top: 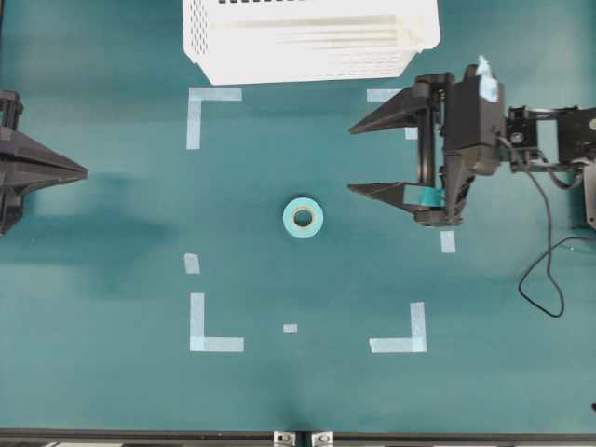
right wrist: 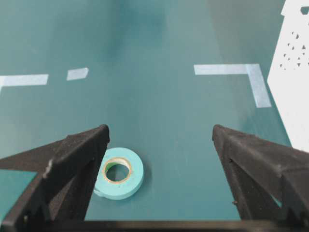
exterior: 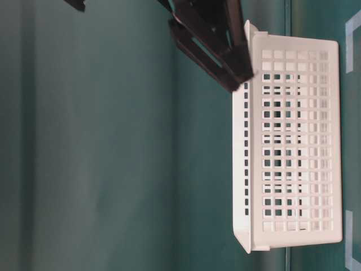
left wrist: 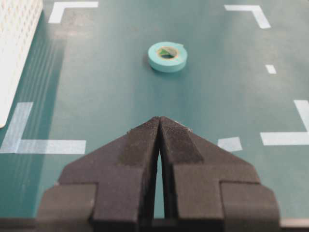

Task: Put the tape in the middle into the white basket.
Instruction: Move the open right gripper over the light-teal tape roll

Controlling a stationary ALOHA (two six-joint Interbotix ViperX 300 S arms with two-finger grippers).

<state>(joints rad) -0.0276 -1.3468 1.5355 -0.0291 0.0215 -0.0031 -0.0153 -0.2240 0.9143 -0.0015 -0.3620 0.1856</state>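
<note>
At the centre of the teal bench, inside the frame of pale corner marks, the tape lies flat on its side, its tan core ring facing up. It touches nothing but the bench surface.

My right tool hovers at about three o'clock from the roll in the overhead view, tips pointing toward nine o'clock. It is released, spread wide: one finger sits up near the basket's corner, the other level with the roll's upper edge, and both are clear of the tape. From my right wrist camera the roll shows low in the frame, just beside the inner edge of the left-hand finger as seen there, apart from it, while the other finger stands well off to the far side.

My left tool rests at the nine o'clock edge of the overhead view, well apart from the tape. It is clenched, pads pressed together on nothing; my left wrist camera shows the two fingers meeting at a point, with the roll far ahead at twelve o'clock.

The white basket stands at twelve o'clock from the tape, beyond the upper corner marks. Its lattice side is plain in the table-level view.
</note>
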